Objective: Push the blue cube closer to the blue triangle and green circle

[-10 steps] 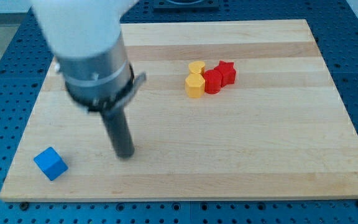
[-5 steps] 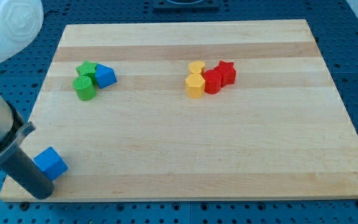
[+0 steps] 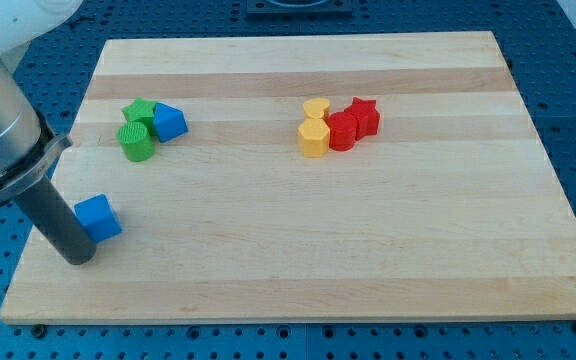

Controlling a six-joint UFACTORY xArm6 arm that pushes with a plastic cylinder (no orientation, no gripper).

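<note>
The blue cube [image 3: 98, 217] lies near the board's left edge, in the lower left of the view. My tip [image 3: 76, 256] sits just below and left of it, touching or almost touching its lower left side. The blue triangle [image 3: 169, 121] and the green circle [image 3: 135, 142] lie together up and to the right of the cube, with a green star [image 3: 141, 110] beside them. The arm's body fills the view's upper left corner.
A yellow heart [image 3: 316, 108], a yellow hexagon [image 3: 314, 138], a red star [image 3: 365, 116] and a red block [image 3: 342, 131] cluster right of the board's centre. The wooden board [image 3: 368, 250] lies on a blue perforated table.
My tip swept from mid-board to the lower left corner, then moved up. The blue cube has slid up and slightly right, towards the blue triangle and green circle.
</note>
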